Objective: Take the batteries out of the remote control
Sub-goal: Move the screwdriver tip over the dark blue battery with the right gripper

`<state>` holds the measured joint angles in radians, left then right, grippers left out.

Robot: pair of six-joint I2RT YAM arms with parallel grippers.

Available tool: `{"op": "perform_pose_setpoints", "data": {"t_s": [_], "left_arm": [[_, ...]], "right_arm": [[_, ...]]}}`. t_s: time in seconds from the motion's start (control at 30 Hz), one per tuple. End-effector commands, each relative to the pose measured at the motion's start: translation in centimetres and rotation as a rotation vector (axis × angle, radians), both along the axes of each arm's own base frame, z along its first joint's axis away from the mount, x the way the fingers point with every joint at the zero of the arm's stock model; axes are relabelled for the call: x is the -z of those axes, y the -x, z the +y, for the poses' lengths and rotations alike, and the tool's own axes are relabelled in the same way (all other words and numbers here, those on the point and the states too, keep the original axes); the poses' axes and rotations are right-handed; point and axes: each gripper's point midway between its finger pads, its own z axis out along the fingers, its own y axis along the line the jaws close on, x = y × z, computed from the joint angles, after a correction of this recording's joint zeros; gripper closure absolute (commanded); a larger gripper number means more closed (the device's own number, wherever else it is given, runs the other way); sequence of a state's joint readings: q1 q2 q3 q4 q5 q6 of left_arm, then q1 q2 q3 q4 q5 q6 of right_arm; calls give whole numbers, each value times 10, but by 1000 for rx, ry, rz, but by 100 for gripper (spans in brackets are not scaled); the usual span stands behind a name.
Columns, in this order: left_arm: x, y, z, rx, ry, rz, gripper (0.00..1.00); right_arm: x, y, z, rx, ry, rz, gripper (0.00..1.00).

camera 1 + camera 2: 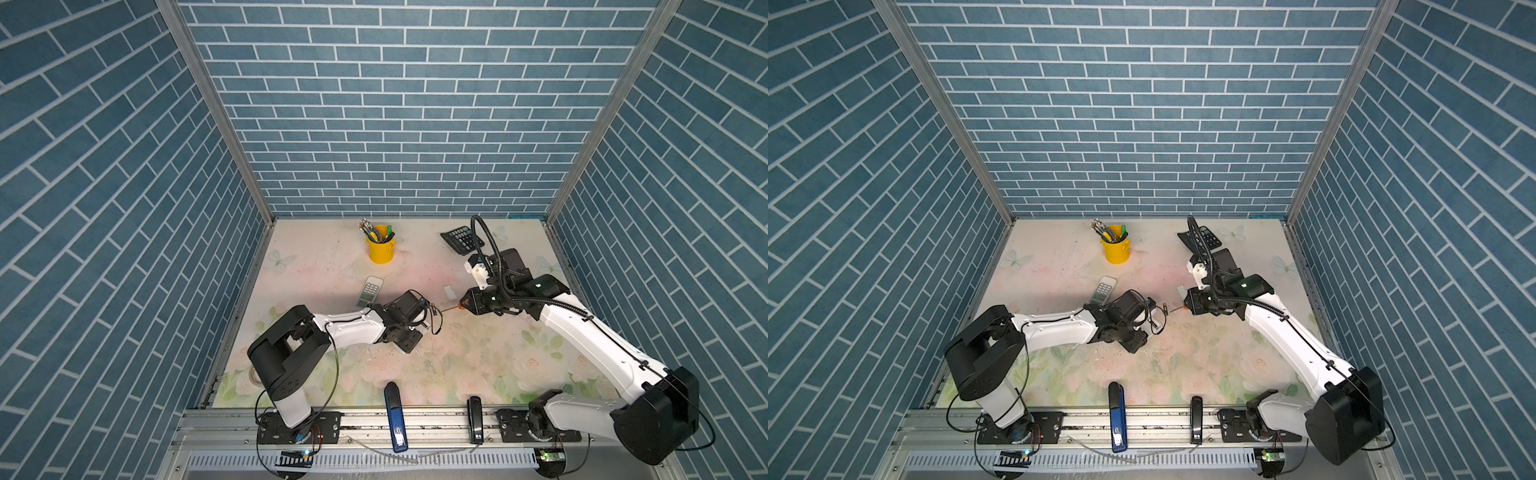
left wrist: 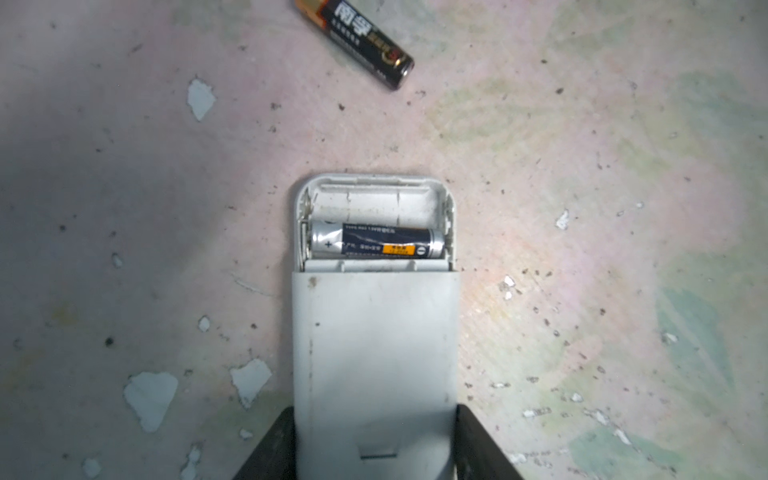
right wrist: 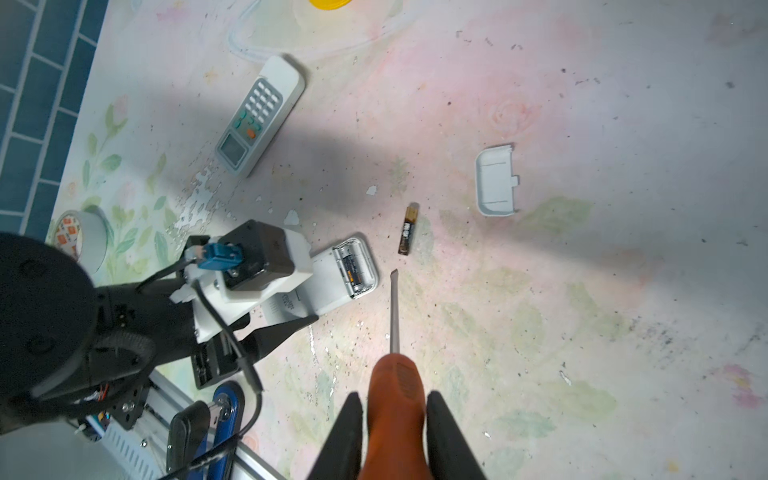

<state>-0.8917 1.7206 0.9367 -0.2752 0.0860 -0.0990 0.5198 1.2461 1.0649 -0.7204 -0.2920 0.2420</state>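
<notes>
My left gripper (image 2: 376,419) is shut on the grey remote control (image 2: 374,353), one black finger (image 2: 272,451) on each side of its body. It lies back up with its compartment open. One of the batteries (image 2: 376,244) sits in the nearer slot, and the end slot is bare. A second battery (image 3: 408,228) lies loose on the table just past the remote, seen in a top view as battery (image 1: 1165,308). My right gripper (image 3: 395,401) is shut on the orange-handled screwdriver (image 3: 397,390). Its tip (image 3: 394,274) hovers beside the remote's open end, apart from it.
A white battery cover (image 3: 496,180) lies to the loose battery's right. A second remote (image 1: 370,291) lies buttons up behind the left arm. A yellow pen cup (image 1: 379,249) and a calculator (image 1: 461,240) stand at the back. Two staplers (image 1: 395,415) sit at the front edge.
</notes>
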Motion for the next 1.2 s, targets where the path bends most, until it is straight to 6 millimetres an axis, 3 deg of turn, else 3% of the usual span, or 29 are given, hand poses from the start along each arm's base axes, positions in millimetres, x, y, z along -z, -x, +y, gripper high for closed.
{"op": "perform_pose_setpoints", "data": {"t_s": [0.0,0.23,0.43,0.57,0.93,1.17], "left_arm": [[28,25,2,140,-80,80,70],[21,17,-10,215,-59,34,74],[15,16,-16,287,-53,18,75],[15,18,-19,315,-45,35,76],[22,16,-6,301,-47,56,77],[27,17,-5,300,-42,70,78]], "right_arm": [[-13,-1,9,-76,-63,-9,100],[-12,4,17,-183,-117,-20,100],[1,13,18,-286,-101,-28,100],[8,5,6,-259,-15,-61,100],[32,9,-8,-284,77,-59,100],[43,7,-6,-292,94,-60,100]]}}
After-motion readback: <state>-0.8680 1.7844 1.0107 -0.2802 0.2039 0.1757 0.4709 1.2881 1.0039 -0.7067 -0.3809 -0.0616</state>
